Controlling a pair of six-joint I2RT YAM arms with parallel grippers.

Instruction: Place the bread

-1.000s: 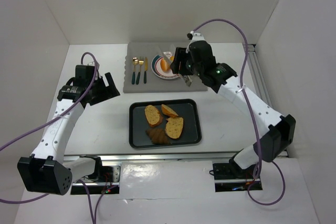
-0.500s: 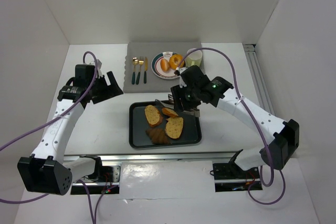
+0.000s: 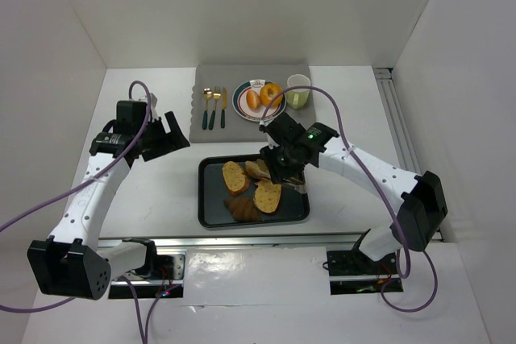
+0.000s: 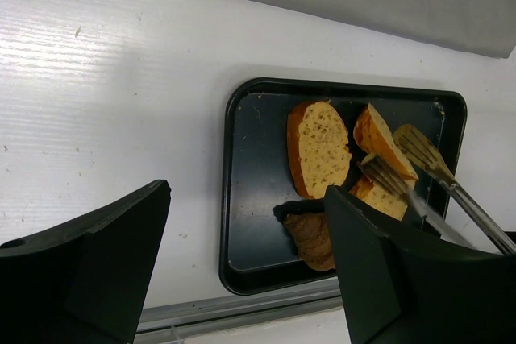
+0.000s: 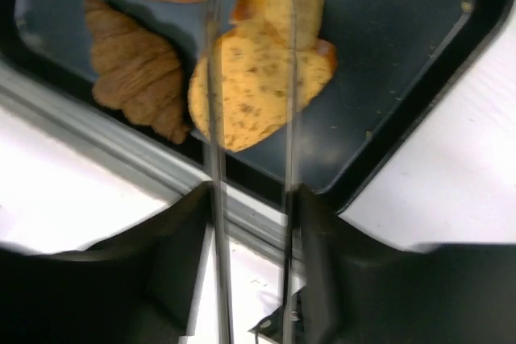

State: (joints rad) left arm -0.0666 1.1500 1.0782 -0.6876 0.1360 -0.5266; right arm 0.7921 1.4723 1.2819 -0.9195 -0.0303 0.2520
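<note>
White walls close around the worktop (image 3: 161, 191), where a grey mat (image 3: 242, 128) at the far edge carries cutlery (image 3: 214, 107), a green cup (image 3: 298, 91) and a plate (image 3: 236, 104). The bagel (image 3: 271, 93) and the orange roll (image 3: 253, 99) lie on the plate, presumably as served portions. Near the front edge, midway along, a black tray (image 3: 211, 199) holds the rest of the bread: three toasted slices and a croissant (image 4: 314, 235). The right claw (image 5: 251, 223) is clamped on metal tongs (image 4: 419, 149), likely so the bread can be lifted without crushing. Their tips straddle the middle slice (image 4: 377, 136), though I cannot tell whether they pinch it yet. The left claw (image 3: 173, 134) hangs spread and empty over the worktop's left side, seemingly parked clear of the tray.
</note>
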